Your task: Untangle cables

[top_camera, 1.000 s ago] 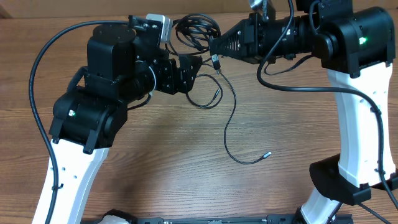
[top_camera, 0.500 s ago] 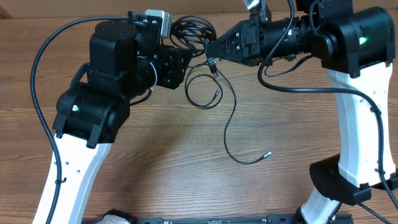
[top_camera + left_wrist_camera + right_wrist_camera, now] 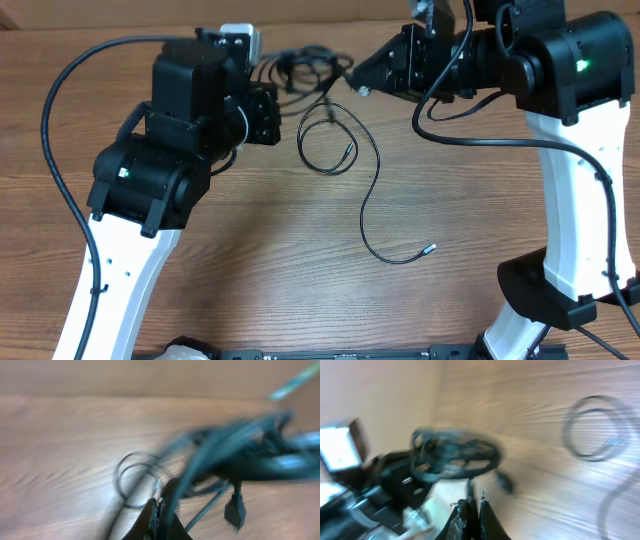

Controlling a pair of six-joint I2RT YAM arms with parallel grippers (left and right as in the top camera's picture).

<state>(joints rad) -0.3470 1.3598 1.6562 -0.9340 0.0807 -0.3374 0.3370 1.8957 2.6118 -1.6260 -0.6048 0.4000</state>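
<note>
The cables (image 3: 305,62) lay bunched in a tangle between the two pincers, at the far side of the desk (image 3: 220,260). The left pincer (image 3: 158,510) was closed, its tips meeting. A dark strand rose up and to the right from just beside those tips, but blur hid whether it was pinched or only passing. A black plug (image 3: 235,510) hung to the right of that pincer. The right pincer (image 3: 472,510) was closed as well, with the tangle just ahead of its tips and a little to their left. Here too I could not tell whether any wire was caught.

On the near side of both pincers a loop (image 3: 304,150) lay flat on the desk. From it one long wire trailed away to a plug tip (image 3: 430,248), well apart from either pincer.

A white block (image 3: 238,35) sat on the left arm behind its pincer. A thick cord (image 3: 60,120) curved along that arm, and another (image 3: 470,140) sagged under the right arm.

From above, the left arm's black housing covered its pincer's fingers and the tangle's left edge. Both wrist views were smeared, so single wires within the tangle could not be told apart.
</note>
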